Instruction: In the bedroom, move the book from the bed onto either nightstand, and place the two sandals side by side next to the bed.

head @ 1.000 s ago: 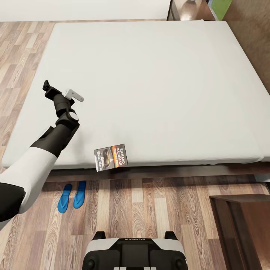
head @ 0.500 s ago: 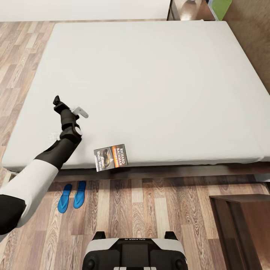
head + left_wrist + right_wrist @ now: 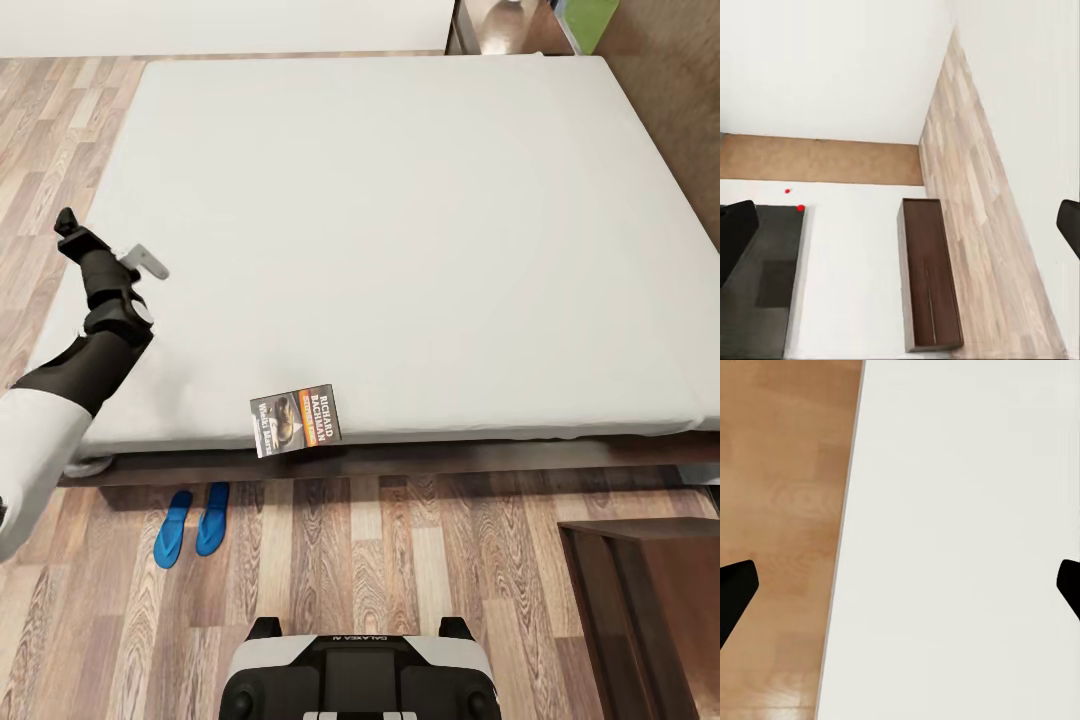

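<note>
The book [image 3: 295, 420] lies flat at the near edge of the bed [image 3: 400, 220], slightly overhanging it, long axis running along that edge. The left hand [image 3: 100, 248] hovers empty over the bed's left side, fingers spread wide, well apart from the book. Both sandals [image 3: 192, 524] sit together on the floor [image 3: 400, 560] below.

Left arm [image 3: 60, 400] raised and bent, wrist angled upward, left gripper [image 3: 900, 225] fingers parted, right gripper [image 3: 900, 585] fingers spread wide
</note>
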